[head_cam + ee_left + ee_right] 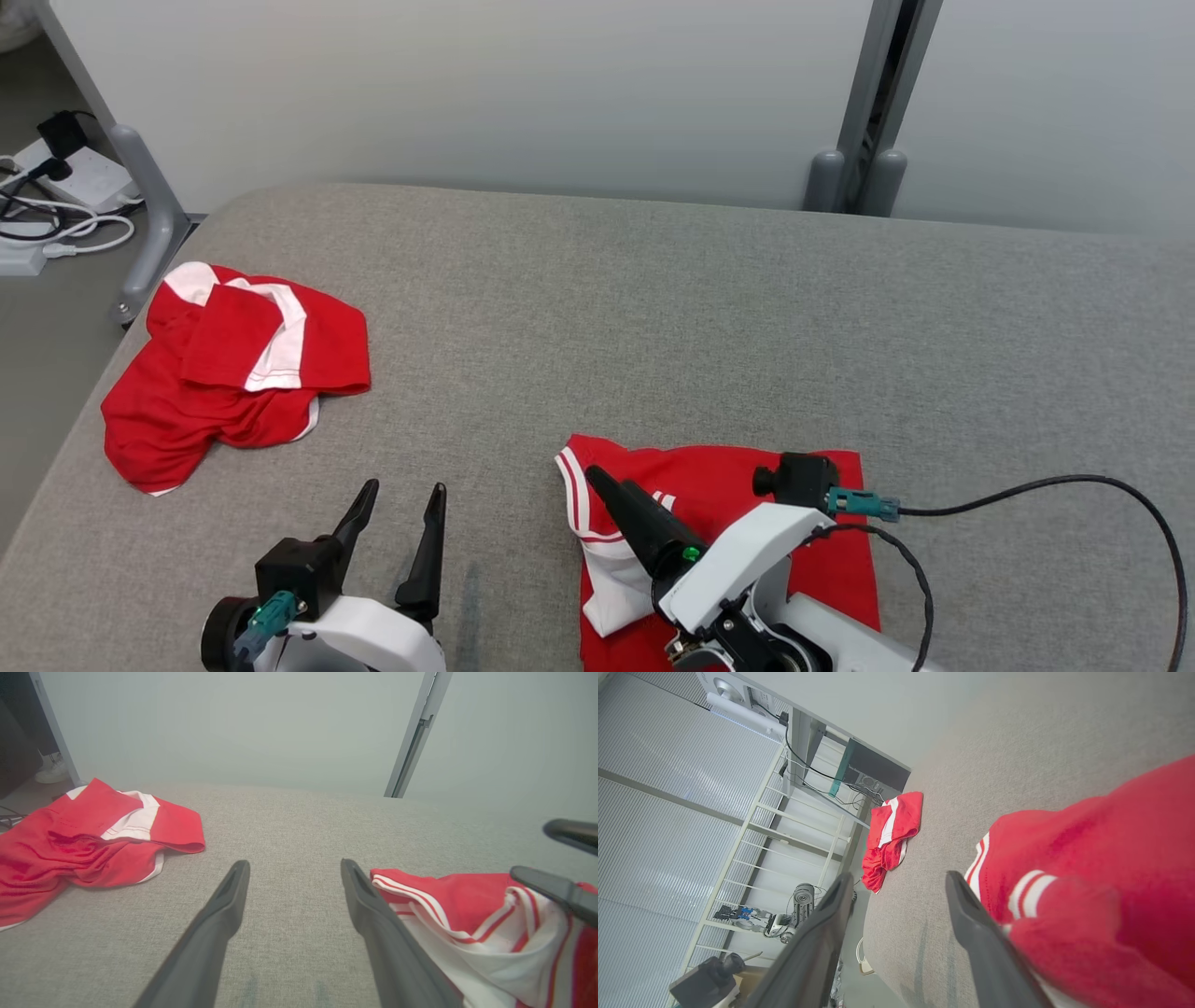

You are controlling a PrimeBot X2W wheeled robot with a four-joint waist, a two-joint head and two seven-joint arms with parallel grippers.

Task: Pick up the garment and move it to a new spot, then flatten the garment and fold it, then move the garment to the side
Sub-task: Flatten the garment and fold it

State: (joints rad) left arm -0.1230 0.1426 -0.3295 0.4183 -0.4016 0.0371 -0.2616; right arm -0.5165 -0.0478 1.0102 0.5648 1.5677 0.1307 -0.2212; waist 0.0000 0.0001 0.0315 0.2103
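Observation:
The garment (747,485), red with white stripes, lies folded on the grey padded table (653,308) at the near right; it also shows in the left wrist view (467,905) and the right wrist view (1087,858). My right gripper (609,481) hovers over its left, striped edge, pointing up-left. In its own view the right gripper (899,877) is open, nothing between the fingers, one finger alongside the cloth's edge. My left gripper (404,490) stands open over bare table to the garment's left, its fingers (224,910) apart and empty. The right gripper (530,851) also shows at that view's right edge.
A second red and white garment (233,373) lies crumpled at the table's left edge. A power strip with cables (65,187) sits on the floor beyond a grey leg (154,215). A grey post (873,112) stands behind the table. A black cable (1074,485) loops from my right wrist.

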